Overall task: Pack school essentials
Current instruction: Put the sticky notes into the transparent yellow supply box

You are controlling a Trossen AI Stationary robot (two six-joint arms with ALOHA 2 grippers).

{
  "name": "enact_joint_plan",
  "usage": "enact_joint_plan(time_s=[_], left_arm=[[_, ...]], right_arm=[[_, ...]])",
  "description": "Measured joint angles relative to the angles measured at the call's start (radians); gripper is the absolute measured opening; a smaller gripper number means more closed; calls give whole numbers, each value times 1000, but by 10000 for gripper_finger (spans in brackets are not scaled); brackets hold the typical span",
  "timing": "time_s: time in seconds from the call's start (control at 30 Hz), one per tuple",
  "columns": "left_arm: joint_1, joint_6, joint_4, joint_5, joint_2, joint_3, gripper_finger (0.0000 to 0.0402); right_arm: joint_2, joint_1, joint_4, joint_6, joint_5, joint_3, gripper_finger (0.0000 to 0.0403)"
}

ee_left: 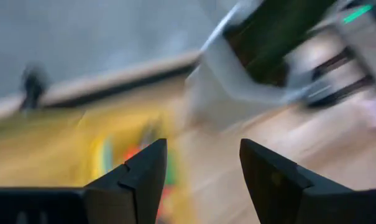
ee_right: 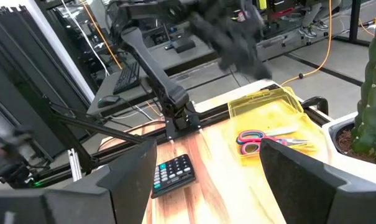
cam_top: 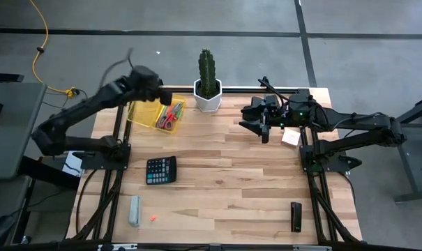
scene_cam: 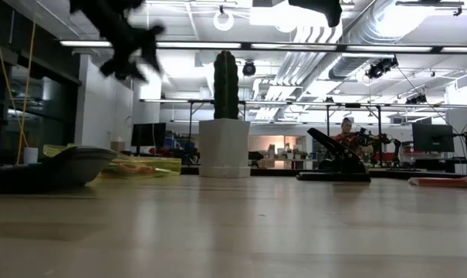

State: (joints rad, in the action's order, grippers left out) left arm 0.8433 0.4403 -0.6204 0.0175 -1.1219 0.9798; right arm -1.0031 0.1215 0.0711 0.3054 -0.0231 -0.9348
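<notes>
L claw (cam_top: 163, 97): your fingers apart, nothing held, above yellow tray (cam_top: 142, 116).
R claw (cam_top: 256, 123): apart, empty, by cactus pot (cam_top: 208, 98).
Scissors (cam_top: 169, 118): w/ pens in tray, surface (cam_top: 224, 188) back-left.
Calculator (cam_top: 160, 169): on surface.

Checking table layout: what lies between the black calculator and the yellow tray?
Only bare wood of the table; the high view shows nothing between the calculator and the yellow tray.

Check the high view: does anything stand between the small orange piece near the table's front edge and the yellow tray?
Yes. The black calculator lies roughly on the line between the small orange piece and the yellow tray.
</notes>
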Motion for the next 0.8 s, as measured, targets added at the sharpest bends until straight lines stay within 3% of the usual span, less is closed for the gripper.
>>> enact_joint_plan(time_s=[0.17,0.27,0.6,0.8], left_arm=[[-91,0,238,-127,159,32,195],[-190,0,399,-145,248,7,195],[-593,-112,766,26,360,-212,195],[-674,-230,824,70,358,-241,195]], right_arm=[[0,0,0,-26,-1,0,277],[0,0,0,-46,-1,0,277],[0,0,0,-79,-7,0,277],[0,0,0,-88,-7,0,277]])
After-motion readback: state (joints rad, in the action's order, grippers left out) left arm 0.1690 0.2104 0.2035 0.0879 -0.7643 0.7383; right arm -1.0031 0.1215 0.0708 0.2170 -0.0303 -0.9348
